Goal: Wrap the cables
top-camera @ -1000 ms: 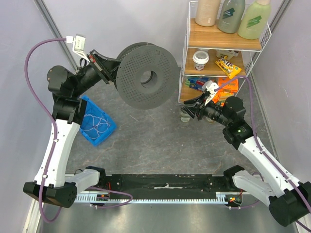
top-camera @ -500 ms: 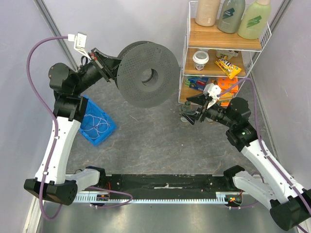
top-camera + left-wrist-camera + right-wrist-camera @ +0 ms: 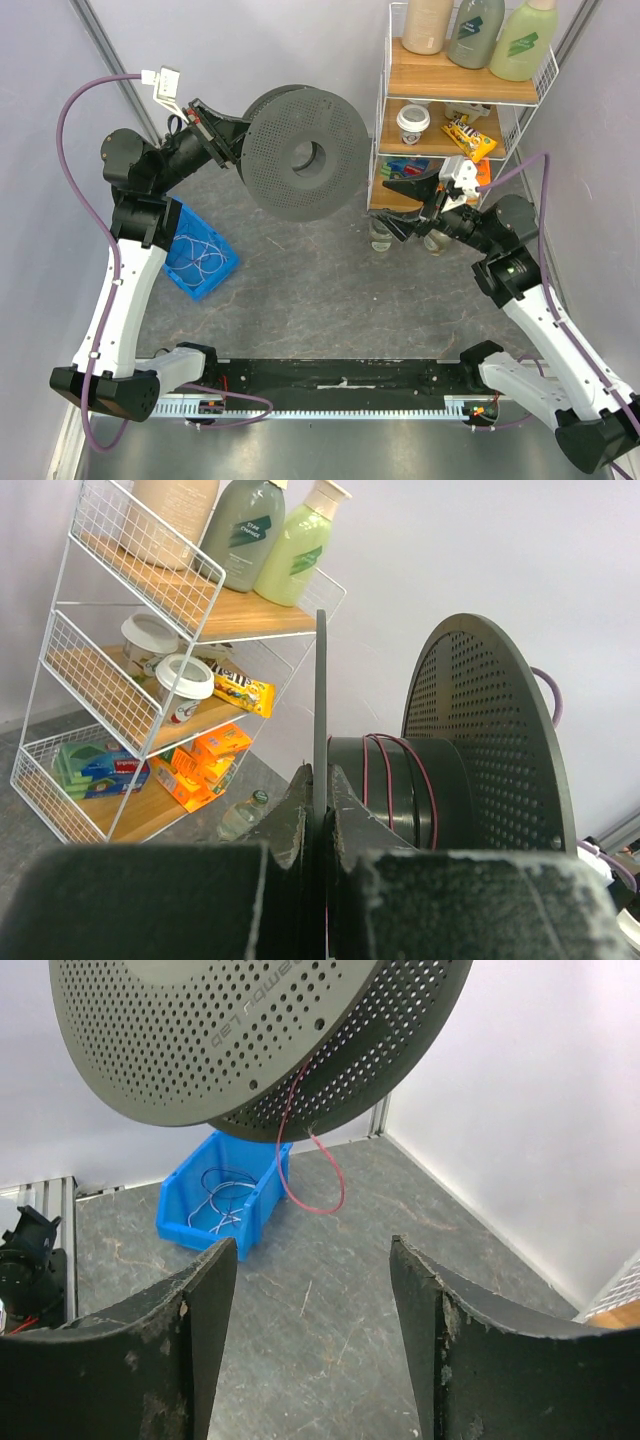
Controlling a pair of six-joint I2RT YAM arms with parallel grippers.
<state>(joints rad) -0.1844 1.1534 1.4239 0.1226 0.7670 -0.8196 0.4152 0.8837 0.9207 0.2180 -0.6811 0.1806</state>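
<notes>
Your left gripper [image 3: 318, 798] is clamping the thin edge of one flange of the dark perforated spool [image 3: 300, 155], with the arm bending up from its base and reaching toward the far left corner, so you are holding the spool in the air above the table [image 3: 300, 290]. Your right gripper [image 3: 400, 205] is standing wide, gripping nothing, its arm stretching up and inward with the fingers pointing left at the spool, just in front of the wire shelf [image 3: 440, 85]. The cables [image 3: 203, 250] are lying in loose loops in the blue bin [image 3: 185, 1228] beside the left arm. A few pink turns are sitting on the spool's hub, and a pink strand [image 3: 312, 1175] is dangling from under its flange. Compared with a second ago, your right wrist is sitting higher and further right, nearer the shelf, and its jaws are spreading wider. Your left arm and the spool are sitting almost where they were.
</notes>
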